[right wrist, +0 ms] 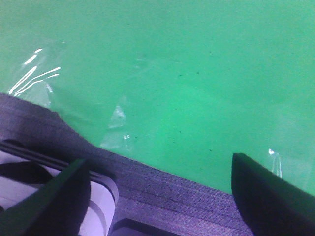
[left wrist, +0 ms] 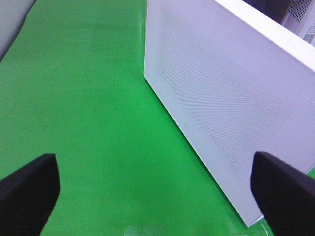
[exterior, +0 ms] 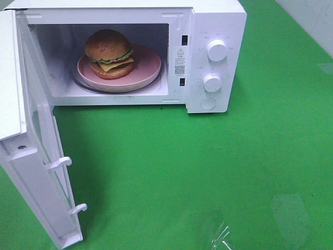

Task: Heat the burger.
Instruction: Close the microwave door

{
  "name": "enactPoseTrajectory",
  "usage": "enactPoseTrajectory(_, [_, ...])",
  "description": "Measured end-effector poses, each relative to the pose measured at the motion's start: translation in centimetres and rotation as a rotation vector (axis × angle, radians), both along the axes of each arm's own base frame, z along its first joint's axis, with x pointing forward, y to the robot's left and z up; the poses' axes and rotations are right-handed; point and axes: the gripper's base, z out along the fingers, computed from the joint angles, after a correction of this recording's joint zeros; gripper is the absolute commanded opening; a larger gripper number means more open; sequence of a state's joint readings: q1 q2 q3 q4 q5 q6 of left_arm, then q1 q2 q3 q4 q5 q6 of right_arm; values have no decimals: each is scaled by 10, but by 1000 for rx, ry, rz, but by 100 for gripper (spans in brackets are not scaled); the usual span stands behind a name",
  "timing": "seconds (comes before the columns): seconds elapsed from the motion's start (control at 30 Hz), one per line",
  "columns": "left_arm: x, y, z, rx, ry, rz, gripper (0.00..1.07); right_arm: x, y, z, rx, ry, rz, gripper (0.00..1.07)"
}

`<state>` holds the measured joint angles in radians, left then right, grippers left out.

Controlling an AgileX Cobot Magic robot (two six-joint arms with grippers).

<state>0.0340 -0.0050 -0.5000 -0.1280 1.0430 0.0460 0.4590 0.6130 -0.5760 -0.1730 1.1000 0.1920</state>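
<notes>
The burger (exterior: 109,53), with its golden bun, lettuce and cheese, sits on a pink plate (exterior: 148,70) inside the white microwave (exterior: 213,31). The microwave door (exterior: 44,172) stands swung wide open at the left. Neither arm shows in the exterior high view. In the left wrist view my left gripper (left wrist: 155,189) is open, empty, its black fingertips (left wrist: 29,189) wide apart, looking at the door's outer face (left wrist: 226,98). My right gripper (right wrist: 162,189) is open too, nothing between its fingers, above the green mat.
A green mat (exterior: 208,166) covers the table in front of the microwave. Two white knobs (exterior: 217,50) sit on the microwave's right panel. A dark ribbed edge (right wrist: 157,189) and clear tape glints (right wrist: 34,73) show in the right wrist view.
</notes>
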Motion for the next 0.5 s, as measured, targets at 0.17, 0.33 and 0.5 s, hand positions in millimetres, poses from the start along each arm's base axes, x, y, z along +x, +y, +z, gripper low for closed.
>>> enactPoseTrajectory(0.17, [0,0,0,0,0,0,97,-21,-19,4,45,-143,-125,76])
enactPoseTrajectory(0.33, [0,0,0,0,0,0,97,-40,-28,9,81,-270,-212,76])
enactPoseTrajectory(0.5, [0,0,0,0,0,0,97,-54,-32,12,106,-369,-252,76])
